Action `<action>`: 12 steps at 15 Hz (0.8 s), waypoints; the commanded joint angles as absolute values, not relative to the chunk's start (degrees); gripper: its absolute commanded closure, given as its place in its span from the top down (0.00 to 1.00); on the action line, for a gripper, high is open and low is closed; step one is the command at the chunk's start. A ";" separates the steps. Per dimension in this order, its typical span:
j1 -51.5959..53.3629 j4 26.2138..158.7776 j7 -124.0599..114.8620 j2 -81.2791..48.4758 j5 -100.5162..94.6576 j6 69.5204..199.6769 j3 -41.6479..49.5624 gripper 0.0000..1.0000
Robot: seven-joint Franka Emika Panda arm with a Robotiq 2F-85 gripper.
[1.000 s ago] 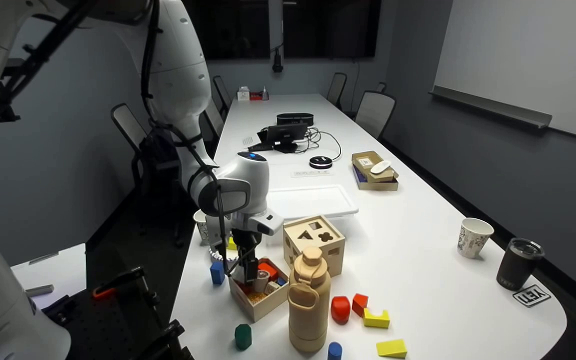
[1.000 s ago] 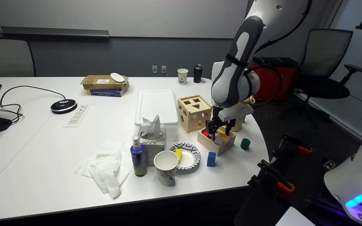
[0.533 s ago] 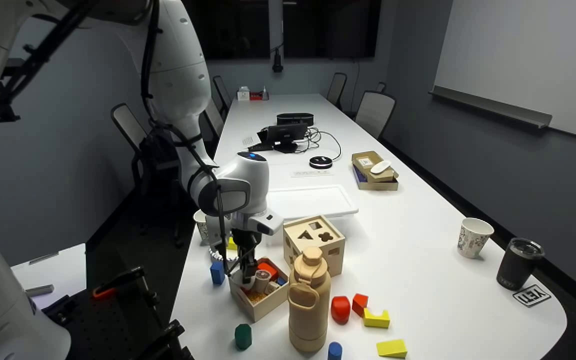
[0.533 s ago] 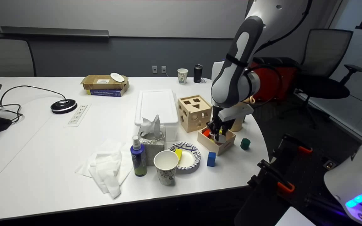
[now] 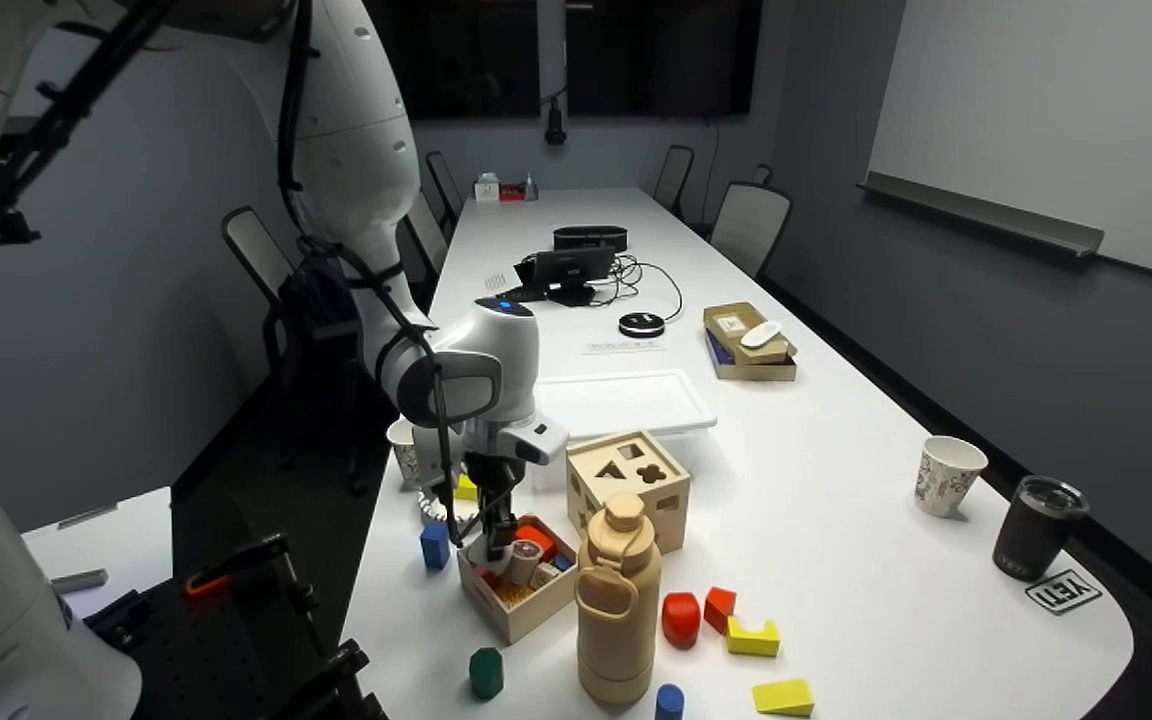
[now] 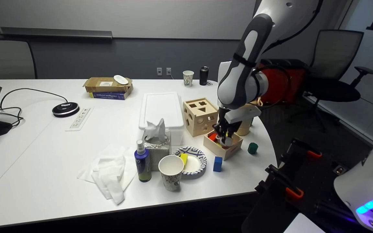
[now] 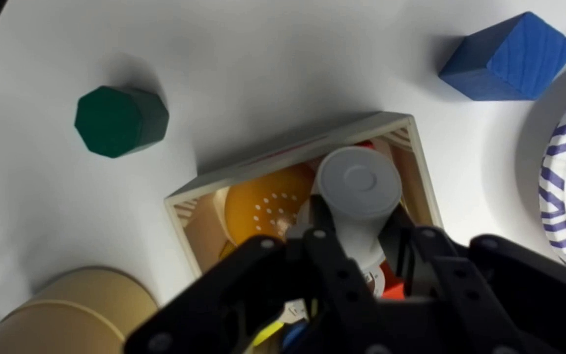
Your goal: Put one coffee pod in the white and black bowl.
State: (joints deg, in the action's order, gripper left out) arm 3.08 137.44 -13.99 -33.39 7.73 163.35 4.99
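Gripping the coffee pod [image 7: 360, 179] looks to be the step in hand: in the wrist view the gripper's [image 7: 356, 214] black jaws stand partway apart with the pod between them, seemingly pressed to opposite sides, no gap showing, so I take it as held. The pod is inside the wooden box [image 7: 243, 167], toward its 1 o'clock corner, with the bowl [image 7: 552, 184] at 3 o'clock. The next move calls for a straight lift to clear the box wall, a carry toward 3 o'clock, well above the blue block [image 7: 514, 61] at 2 o'clock, and a gentle lowering away from the yellow block [image 6: 184, 157], which appears to rest at the bowl's 10 o'clock side in an exterior view. Smooth, pale and round-ended, with a shallow ring at its middle, the pod may twist if squeezed unevenly. Pale wood with striped corner joints forms the box, where a shiny orange dome [image 7: 266, 204] dotted with white lies between 8 and 9 o'clock from the pod. The bowl looks like light paper, patterned in violet-blue rather than black, and could slide if nudged. Grain shows on the blue block; between 9 and 10 o'clock, the green block [image 7: 121, 122] is a many-sided prism.
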 commanded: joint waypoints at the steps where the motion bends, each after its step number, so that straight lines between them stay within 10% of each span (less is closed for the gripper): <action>1: 6.50 140.75 -17.11 -27.50 6.40 160.17 7.84 0.07; 12: 13.86 141.23 -18.95 -25.52 -0.02 164.34 5.36 0.07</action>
